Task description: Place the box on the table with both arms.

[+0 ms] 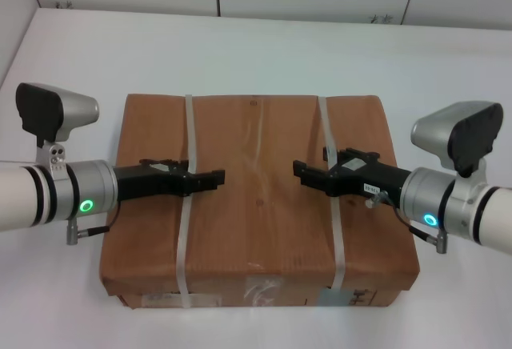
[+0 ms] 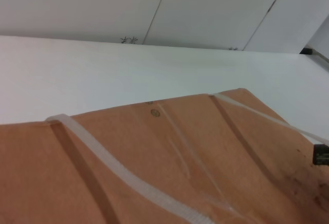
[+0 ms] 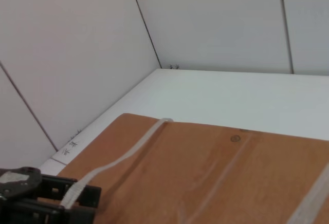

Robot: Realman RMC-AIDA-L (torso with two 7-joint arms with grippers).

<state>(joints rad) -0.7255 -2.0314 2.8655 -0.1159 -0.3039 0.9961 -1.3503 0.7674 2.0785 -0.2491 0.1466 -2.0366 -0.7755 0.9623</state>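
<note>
Brown cardboard box (image 1: 260, 205) on white table (image 1: 264, 45), front labels unreadable, left pincer (image 1: 218, 177) and right pincer (image 1: 300, 170) state unclear

A: Left arm (image 1: 48, 193)?
B: White cylindrical forearm, black band, silver wrist section carrying a glowing green ring light. A silver housing with a black cap sits on a small bracket with screws. A thin dark cable loops beneath. Left gripper (image 1: 218, 178): black, elongated.

A: Right arm (image 1: 472, 209)?
B: Same build, green ring included. Right gripper (image 1: 300, 170): black, bearing a white label with small print.
</note>
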